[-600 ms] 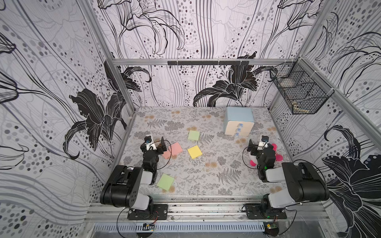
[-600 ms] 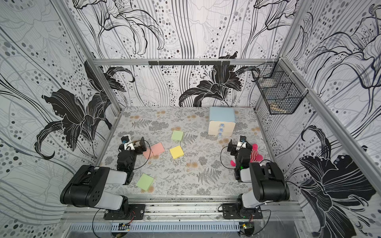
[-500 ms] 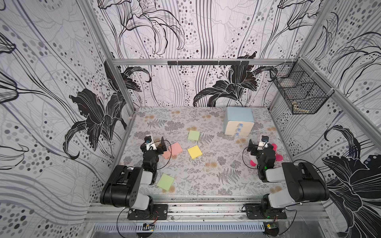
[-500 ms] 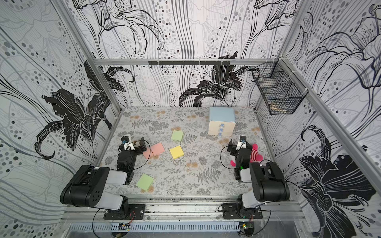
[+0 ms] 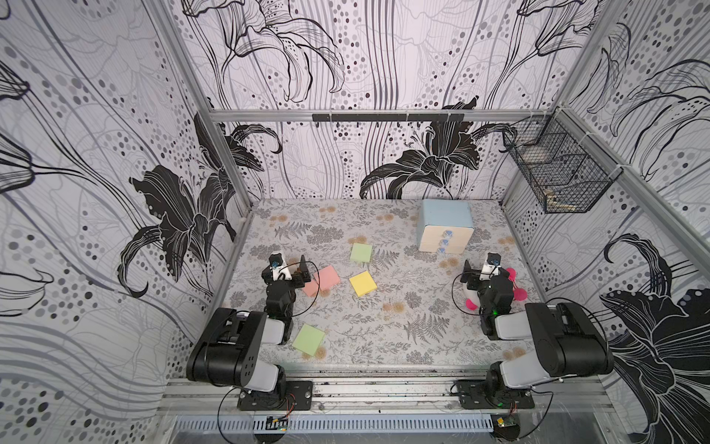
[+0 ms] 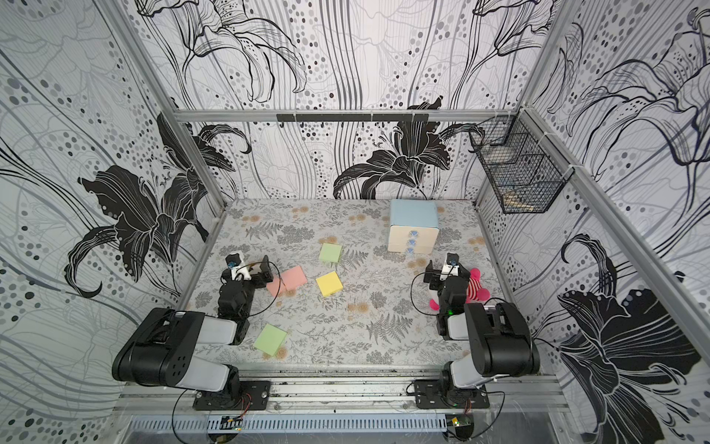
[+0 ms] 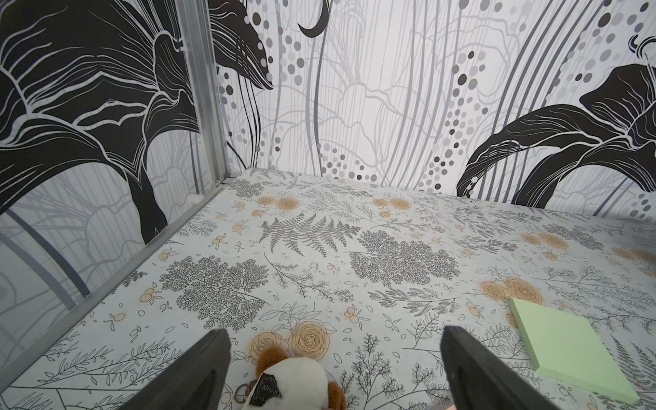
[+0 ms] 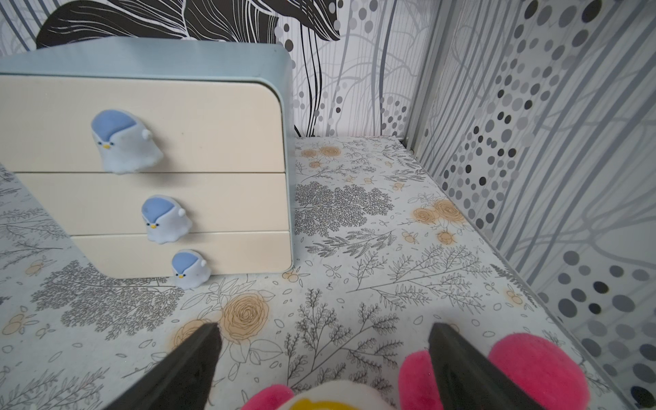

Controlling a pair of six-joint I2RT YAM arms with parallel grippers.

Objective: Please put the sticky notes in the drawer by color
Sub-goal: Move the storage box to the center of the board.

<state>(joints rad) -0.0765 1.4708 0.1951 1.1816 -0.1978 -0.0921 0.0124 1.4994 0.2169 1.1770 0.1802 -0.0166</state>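
Several sticky notes lie on the floral mat in both top views: a green one (image 5: 361, 252) farthest back, a pink one (image 5: 327, 278) overlapping another pink (image 5: 310, 289), a yellow one (image 5: 363, 283) and a green one (image 5: 309, 340) near the front. The light blue drawer (image 5: 445, 230) stands at the back right with its three cream fronts shut (image 8: 177, 142). My left gripper (image 5: 290, 269) is open, well above the mat beside the pink notes; the left wrist view shows the far green note (image 7: 571, 351) off to one side. My right gripper (image 8: 324, 328) is open and faces the drawer.
A small white and brown plush (image 7: 294, 383) lies on the mat below the left gripper (image 7: 213, 355), untouched. A pink striped plush toy (image 8: 532, 369) sits under the right gripper by the right wall. A black wire basket (image 5: 557, 173) hangs on that wall.
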